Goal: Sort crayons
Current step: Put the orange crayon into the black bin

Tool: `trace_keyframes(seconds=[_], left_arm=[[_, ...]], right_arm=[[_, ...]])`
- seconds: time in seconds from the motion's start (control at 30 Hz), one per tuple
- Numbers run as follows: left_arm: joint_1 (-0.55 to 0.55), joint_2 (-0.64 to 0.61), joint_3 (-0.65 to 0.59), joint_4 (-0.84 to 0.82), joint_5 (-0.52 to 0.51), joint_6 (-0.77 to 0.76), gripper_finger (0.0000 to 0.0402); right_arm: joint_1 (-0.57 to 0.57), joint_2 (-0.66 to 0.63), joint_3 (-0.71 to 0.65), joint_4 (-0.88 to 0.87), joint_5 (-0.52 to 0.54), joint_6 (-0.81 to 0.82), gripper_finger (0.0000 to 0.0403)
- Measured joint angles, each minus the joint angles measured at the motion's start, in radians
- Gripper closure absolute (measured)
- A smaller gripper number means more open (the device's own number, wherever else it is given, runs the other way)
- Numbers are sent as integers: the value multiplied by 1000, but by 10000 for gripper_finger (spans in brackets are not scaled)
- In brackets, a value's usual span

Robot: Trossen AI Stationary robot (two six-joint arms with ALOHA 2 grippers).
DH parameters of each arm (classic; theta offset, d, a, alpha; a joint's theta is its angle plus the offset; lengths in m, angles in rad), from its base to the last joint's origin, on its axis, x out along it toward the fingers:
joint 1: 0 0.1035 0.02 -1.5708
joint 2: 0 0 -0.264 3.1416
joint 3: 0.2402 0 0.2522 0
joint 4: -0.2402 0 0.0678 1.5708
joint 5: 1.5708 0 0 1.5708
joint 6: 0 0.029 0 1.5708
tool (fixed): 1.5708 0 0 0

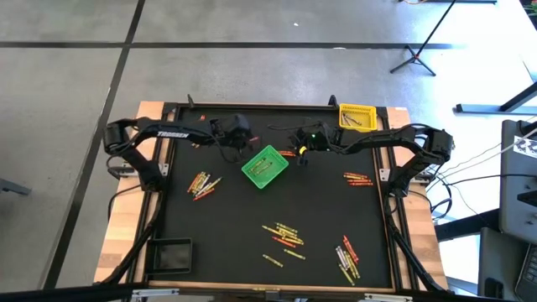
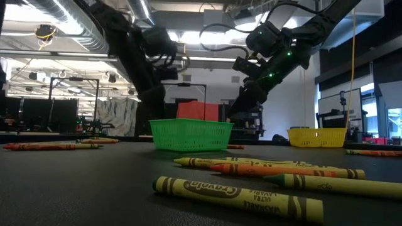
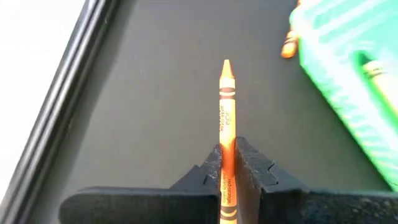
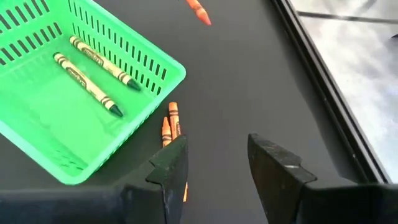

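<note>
An orange crayon (image 3: 227, 124) was pinched upright between the fingers of the left gripper (image 3: 227, 163), its tip pointing away over bare black mat. In the overhead view that gripper (image 1: 237, 134) hung just at ten o'clock of the green basket (image 1: 265, 166), near the far edge of the table (image 1: 252, 243), with the left arm stretched in a long reach from the left rail.

Two green crayons (image 4: 93, 73) lay side by side inside the green basket (image 4: 37, 134). Two orange crayons (image 4: 169, 127) lay on the mat touching its outer wall. The right gripper (image 4: 217, 168) hovered above those two with its fingers spread and nothing between them; overhead it (image 1: 300, 149) sat at two o'clock of the green basket, its arm reaching in from the right rail.

The yellow basket (image 1: 356, 117) stood in the far right corner against the table's rim with crayons in it. Loose clusters of crayons lay at nine o'clock of the green basket (image 1: 201, 183), at three o'clock (image 1: 358, 179), and toward the near edge (image 1: 284, 234) and near right (image 1: 347, 258). Open mat stretched between these clusters. A black basket (image 1: 172, 254) sat in the near left corner.
</note>
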Motion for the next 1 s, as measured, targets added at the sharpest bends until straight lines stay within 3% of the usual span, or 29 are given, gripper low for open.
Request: trace_keyframes(seconds=[0.3, 0.53, 0.73, 1.0], left_arm=[[-103, -177, 2, -137, 2, 2, 394], [-170, -244, 2, -287, 248, -18, 394], [-282, -319, 3, -472, 343, -277, 394], [-571, -376, 3, -570, 296, -627, 394]], right_arm=[[1, 0, 0, 35, -249, -57, 237], [1, 0, 0, 83, -251, -154, 237], [1, 0, 0, 83, -250, -195, 237], [1, 0, 0, 101, -251, -199, 237]])
